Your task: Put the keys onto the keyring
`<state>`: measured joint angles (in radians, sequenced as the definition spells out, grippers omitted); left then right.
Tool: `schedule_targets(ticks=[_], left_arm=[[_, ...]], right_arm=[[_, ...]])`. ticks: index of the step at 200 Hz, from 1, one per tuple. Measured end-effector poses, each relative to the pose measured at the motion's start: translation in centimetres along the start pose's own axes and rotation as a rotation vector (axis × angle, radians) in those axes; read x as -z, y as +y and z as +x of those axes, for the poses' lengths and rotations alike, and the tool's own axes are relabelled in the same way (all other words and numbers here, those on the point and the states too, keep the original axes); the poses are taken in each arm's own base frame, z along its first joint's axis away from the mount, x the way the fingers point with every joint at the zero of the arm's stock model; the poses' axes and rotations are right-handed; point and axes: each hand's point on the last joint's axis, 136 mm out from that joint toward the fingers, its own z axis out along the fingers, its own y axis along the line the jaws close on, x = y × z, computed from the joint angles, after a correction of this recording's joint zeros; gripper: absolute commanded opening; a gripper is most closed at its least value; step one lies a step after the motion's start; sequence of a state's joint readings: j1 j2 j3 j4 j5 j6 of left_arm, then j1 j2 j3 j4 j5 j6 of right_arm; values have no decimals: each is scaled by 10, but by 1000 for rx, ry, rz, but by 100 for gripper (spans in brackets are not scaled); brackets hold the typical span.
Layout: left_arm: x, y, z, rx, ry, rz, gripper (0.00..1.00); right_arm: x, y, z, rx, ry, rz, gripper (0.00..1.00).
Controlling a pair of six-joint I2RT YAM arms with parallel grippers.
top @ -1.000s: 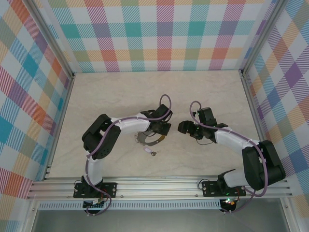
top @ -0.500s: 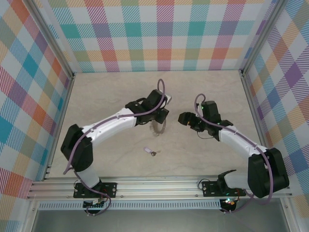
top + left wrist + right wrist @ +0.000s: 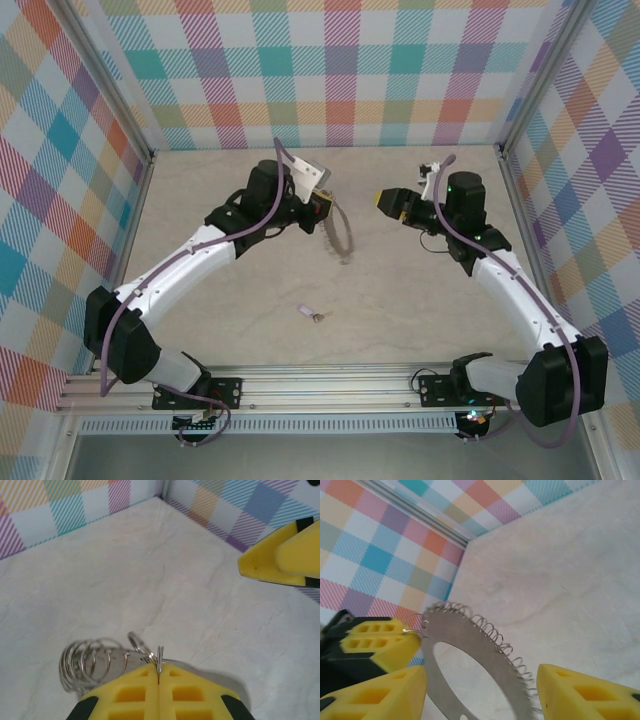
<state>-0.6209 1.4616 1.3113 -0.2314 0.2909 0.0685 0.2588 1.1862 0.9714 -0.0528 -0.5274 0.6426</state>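
My left gripper [image 3: 322, 210] is raised over the middle back of the table, shut on the keyring [image 3: 339, 234], a flat grey loop edged with small wire coils that hangs below it. In the left wrist view the yellow fingertips [image 3: 150, 680] pinch one small wire ring of the keyring [image 3: 112, 661]. My right gripper [image 3: 388, 203] faces it from the right, open and holding nothing. In the right wrist view the keyring [image 3: 473, 640] stands beyond my open right gripper [image 3: 480, 697]. The keys [image 3: 312, 313], a pale tab with a small metal bit, lie on the table nearer the front.
The pale marble table [image 3: 230, 320] is boxed in by checked walls [image 3: 330, 80] at the back and both sides. An aluminium rail [image 3: 330, 385] runs along the near edge.
My left arm has lifted the keyring off the table and carried it toward the back. My right arm has moved back too, its jaws a little narrower. The keys have stayed put.
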Motion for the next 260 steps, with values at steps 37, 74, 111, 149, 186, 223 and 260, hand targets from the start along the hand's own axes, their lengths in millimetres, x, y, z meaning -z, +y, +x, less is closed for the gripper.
schedule_targets(ticks=[37,74,111,149,186,223,260], left_arm=[[5,-16,-11,-5,-59,139,0],[10,-27,-16,12,-89,249,0],[18,-35,-27,24,-132,332,0],[23,-46,-33,29,-149,406,0],[28,-55,-36,35,-155,464,0],[33,-62,-39,39,-161,510,0],[35,-65,-41,41,-161,536,0]], right_arm=[[1,19,-4,29,7,-90,57],[-1,34,0,59,23,-212,50],[-3,46,9,67,53,-304,45],[-5,65,17,91,73,-370,44],[-5,77,21,111,77,-406,41],[-6,82,17,116,65,-428,37],[-4,89,19,123,74,-461,34]])
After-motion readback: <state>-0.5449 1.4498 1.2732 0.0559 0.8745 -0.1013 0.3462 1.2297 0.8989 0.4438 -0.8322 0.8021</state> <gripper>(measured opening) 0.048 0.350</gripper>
